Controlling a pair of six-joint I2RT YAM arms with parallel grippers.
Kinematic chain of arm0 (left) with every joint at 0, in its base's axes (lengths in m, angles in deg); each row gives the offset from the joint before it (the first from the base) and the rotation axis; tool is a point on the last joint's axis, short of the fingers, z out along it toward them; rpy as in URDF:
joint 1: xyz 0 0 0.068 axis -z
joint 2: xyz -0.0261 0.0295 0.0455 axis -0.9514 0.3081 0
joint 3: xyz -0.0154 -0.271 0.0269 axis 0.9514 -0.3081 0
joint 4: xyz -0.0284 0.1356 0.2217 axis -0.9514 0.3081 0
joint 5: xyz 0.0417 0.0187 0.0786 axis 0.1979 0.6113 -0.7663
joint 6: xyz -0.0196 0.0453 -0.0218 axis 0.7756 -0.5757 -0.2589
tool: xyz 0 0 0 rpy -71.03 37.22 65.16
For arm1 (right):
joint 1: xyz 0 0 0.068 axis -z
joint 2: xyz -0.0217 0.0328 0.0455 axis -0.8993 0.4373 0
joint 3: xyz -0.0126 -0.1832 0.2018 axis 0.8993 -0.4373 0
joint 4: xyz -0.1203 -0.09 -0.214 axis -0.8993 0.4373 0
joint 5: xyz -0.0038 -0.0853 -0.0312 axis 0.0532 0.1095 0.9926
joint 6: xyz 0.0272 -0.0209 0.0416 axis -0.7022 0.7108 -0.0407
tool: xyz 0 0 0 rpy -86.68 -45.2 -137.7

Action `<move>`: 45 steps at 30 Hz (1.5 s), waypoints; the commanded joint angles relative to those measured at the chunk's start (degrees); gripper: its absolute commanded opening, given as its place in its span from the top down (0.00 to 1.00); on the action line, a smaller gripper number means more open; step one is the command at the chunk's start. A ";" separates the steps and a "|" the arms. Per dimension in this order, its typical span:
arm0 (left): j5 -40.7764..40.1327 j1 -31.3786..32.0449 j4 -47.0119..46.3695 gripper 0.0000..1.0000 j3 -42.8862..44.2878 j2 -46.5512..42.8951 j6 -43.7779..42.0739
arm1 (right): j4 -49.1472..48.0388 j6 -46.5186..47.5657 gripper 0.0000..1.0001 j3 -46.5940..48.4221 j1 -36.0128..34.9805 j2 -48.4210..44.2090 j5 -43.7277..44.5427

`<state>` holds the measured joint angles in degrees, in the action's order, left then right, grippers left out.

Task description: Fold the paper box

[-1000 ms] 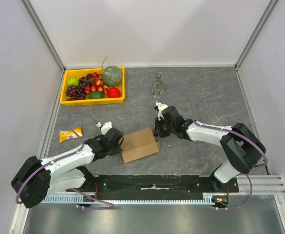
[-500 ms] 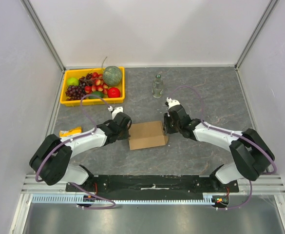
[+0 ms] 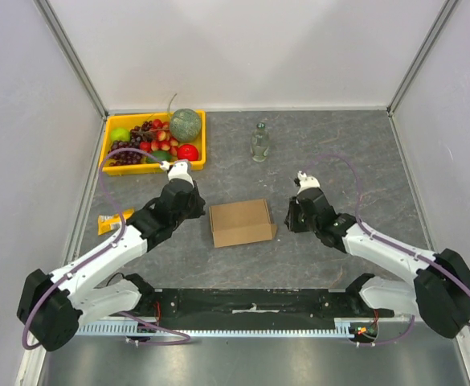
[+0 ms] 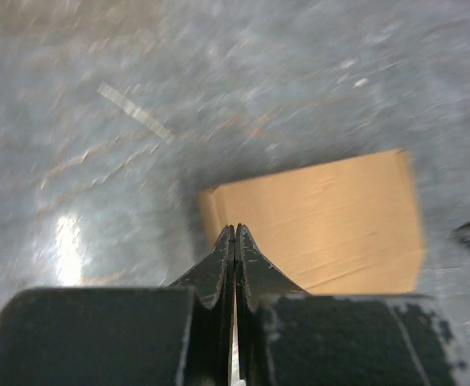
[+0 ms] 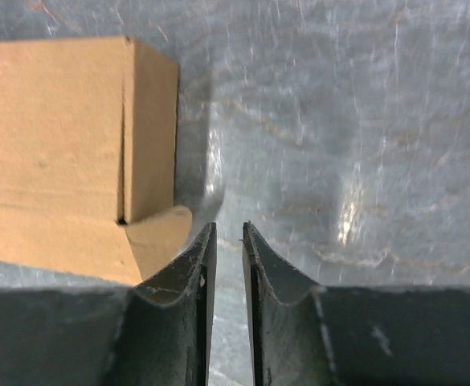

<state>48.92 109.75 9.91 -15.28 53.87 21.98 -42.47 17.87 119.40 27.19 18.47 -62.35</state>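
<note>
Fruit [image 3: 150, 138] in tray [image 3: 134, 116], paper box [image 3: 241, 223] apart

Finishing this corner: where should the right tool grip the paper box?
Probably the rounded tab sticking out at the paper box's right end, approached from the right, where the right tool sits. The box lies flat, so its broad top offers nothing to pinch.

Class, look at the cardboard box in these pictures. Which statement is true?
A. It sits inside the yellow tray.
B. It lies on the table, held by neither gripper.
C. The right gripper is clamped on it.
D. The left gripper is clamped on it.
B: the cardboard box lies flat on the table. The left gripper is shut on nothing, and the right gripper has only bare table showing in its narrow gap.
</note>
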 commanded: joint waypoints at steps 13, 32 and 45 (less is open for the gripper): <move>24.96 0.01 -29.64 0.98 3.40 21.39 -14.35 | -26.44 -30.50 0.95 -27.18 -0.03 -14.35 -15.48; 29.36 2.21 -31.84 0.98 1.03 27.82 -14.96 | -54.94 -40.00 0.96 -33.25 -7.67 2.08 -10.83; 28.22 2.30 -32.11 0.98 0.06 27.20 -14.35 | -45.11 -40.79 0.99 -31.67 -11.19 2.88 -6.08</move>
<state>76.91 111.67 -23.03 -14.32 81.56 9.30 -91.93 -21.78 88.99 17.11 22.23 -73.06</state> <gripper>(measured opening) 0.025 0.018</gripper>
